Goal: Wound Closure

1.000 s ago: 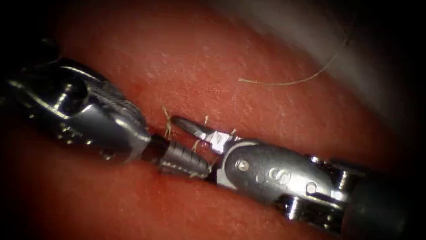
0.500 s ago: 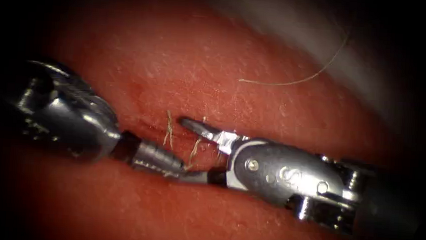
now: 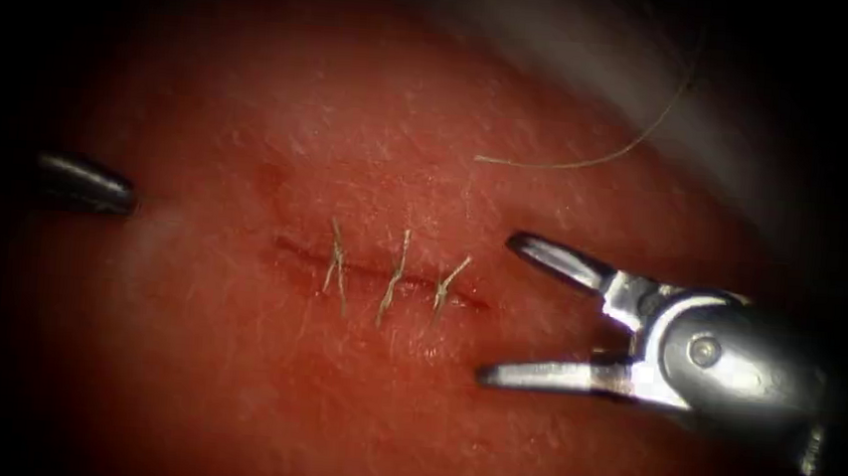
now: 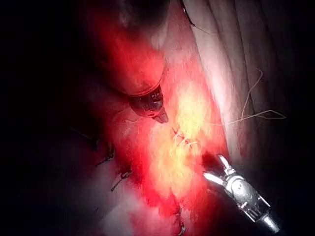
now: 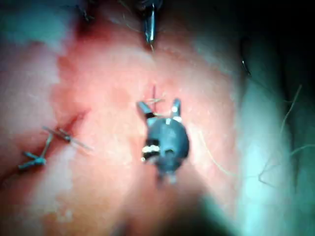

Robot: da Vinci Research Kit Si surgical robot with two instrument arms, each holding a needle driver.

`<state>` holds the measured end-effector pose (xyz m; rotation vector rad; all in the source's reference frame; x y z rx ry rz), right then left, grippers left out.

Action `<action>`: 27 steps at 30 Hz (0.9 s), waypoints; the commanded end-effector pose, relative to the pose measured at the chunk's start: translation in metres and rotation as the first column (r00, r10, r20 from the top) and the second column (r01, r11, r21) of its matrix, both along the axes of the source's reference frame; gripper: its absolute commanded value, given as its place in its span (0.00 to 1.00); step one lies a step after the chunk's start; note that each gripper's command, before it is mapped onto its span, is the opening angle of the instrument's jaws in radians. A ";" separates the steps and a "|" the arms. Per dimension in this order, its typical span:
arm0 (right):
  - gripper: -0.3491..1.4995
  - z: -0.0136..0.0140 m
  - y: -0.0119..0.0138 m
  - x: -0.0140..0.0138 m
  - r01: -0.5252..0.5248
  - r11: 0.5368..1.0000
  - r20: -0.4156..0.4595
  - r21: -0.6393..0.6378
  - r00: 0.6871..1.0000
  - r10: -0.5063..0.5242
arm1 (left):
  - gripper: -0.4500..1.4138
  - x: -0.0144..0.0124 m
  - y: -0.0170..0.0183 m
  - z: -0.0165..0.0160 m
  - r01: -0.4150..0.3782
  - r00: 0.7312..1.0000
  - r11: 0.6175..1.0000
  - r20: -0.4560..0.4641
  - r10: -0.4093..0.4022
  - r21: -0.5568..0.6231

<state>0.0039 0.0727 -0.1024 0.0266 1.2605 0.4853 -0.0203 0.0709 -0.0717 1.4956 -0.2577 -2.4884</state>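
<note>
On the tissue (image 3: 235, 374) the cut (image 3: 294, 251) runs left to right, crossed by three pale thread stitches (image 3: 393, 278). My right tool (image 3: 499, 308) lies just right of the cut's right end with its jaws wide open and nothing between them. My left tool (image 3: 99, 185) is far off to the left of the cut, its jaws shut to a single dark tip, with a short bit of pale thread showing there. The left wrist view has the left tool (image 4: 161, 118) above the stitches (image 4: 183, 140) and the open right tool (image 4: 213, 166) beyond them. The right tool (image 5: 160, 105) is spread before the stitches in its own wrist view.
A loose pale thread (image 3: 589, 162) curls over the tissue's far right edge. Red fluid stains the tissue around the cut. Other, darker stitches (image 5: 49, 142) close another cut off to the side, also seen as dark stitches (image 4: 108, 155) in the left wrist view.
Both tools lay together over the cut. The left tool has drawn back far to the left, the right tool has backed off right and opened wide, uncovering the three stitches.
</note>
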 end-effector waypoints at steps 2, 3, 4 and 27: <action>0.99 0.0009 0.0001 0.0007 -0.006 1.000 0.004 -0.005 1.000 0.006 | 0.20 -0.0003 -0.0011 0.0029 0.070 0.998 0.985 -0.004 -0.070 0.156; 0.99 0.0009 0.0001 0.0007 -0.009 1.000 0.006 -0.005 1.000 0.009 | 0.35 -0.0002 -0.0016 0.0039 0.101 0.995 0.972 -0.020 -0.099 0.211; 0.99 0.0009 0.0001 0.0007 -0.009 1.000 0.006 -0.005 1.000 0.009 | 0.42 -0.0001 -0.0019 0.0048 0.130 0.991 0.956 -0.038 -0.124 0.264; 0.98 0.0011 0.0009 -0.0006 -0.025 1.000 0.025 0.018 0.999 0.024 | 0.63 0.0052 -0.0012 -0.0042 0.270 0.960 0.632 -0.151 -0.236 0.727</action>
